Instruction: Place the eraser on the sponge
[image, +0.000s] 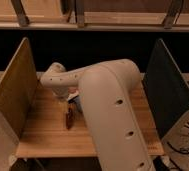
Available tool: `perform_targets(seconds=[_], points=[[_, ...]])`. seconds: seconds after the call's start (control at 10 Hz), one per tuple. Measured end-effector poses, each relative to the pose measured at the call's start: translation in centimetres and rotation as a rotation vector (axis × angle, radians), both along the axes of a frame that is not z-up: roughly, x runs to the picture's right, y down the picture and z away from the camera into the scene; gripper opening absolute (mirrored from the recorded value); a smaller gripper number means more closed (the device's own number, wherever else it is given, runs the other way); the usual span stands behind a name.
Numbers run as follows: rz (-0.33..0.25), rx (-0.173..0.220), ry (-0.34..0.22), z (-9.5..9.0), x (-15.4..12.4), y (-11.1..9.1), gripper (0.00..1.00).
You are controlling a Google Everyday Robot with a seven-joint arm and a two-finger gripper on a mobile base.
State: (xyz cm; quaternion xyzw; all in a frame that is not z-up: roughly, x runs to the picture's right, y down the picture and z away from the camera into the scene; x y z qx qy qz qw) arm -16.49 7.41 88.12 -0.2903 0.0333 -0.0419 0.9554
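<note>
My big pale arm [108, 110] fills the middle of the camera view, reaching from the lower right across the wooden table [40, 137]. Its wrist bends at the left, and my gripper [71, 100] hangs from it low over the table's centre-left, largely masked by the wrist. The eraser and the sponge are mostly hidden behind the arm. Only a small pale and bluish scrap shows beside the wrist, and I cannot tell what it belongs to.
A dark red elongated object [69, 119] lies on the table just in front of the gripper. A wooden side panel [13, 95] stands at the left and a dark panel [168, 90] at the right. A shelf rail [95, 22] runs across the back.
</note>
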Motion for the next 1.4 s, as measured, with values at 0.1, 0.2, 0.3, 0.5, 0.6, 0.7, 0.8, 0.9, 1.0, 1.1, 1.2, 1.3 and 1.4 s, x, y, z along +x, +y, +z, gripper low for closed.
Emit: perform_targets(seconds=[0.1, 0.2, 0.3, 0.5, 0.6, 0.7, 0.8, 0.9, 1.0, 1.1, 1.2, 1.3, 1.4], points=[[-0.063, -0.024, -0.031, 0.5, -0.3, -0.7, 0.8], [-0.132, -0.061, -0.068, 0.9, -0.4, -1.2, 0.8], [-0.185, -0.082, -0.091, 1.3, -0.3, -1.9, 0.8], [-0.241, -0.11, -0.119, 1.7, -0.2, -2.5, 0.8], [-0.259, -0.117, -0.129, 1.8, -0.2, -2.7, 0.8], [-0.261, -0.119, -0.13, 1.8, -0.1, -2.7, 0.8], [-0.26, -0.114, -0.132, 1.8, -0.2, -2.7, 0.8], [-0.251, -0.091, -0.147, 2.1, -0.3, -3.0, 0.8], [-0.238, -0.058, -0.177, 2.5, -0.6, -3.5, 0.8], [-0.235, -0.034, -0.21, 2.9, -0.8, -3.8, 0.8], [-0.229, -0.015, -0.262, 3.5, -0.9, -3.9, 0.8], [-0.217, -0.013, -0.295, 3.9, -0.8, -3.6, 0.8], [-0.201, -0.016, -0.332, 4.5, -0.5, -3.1, 0.8]])
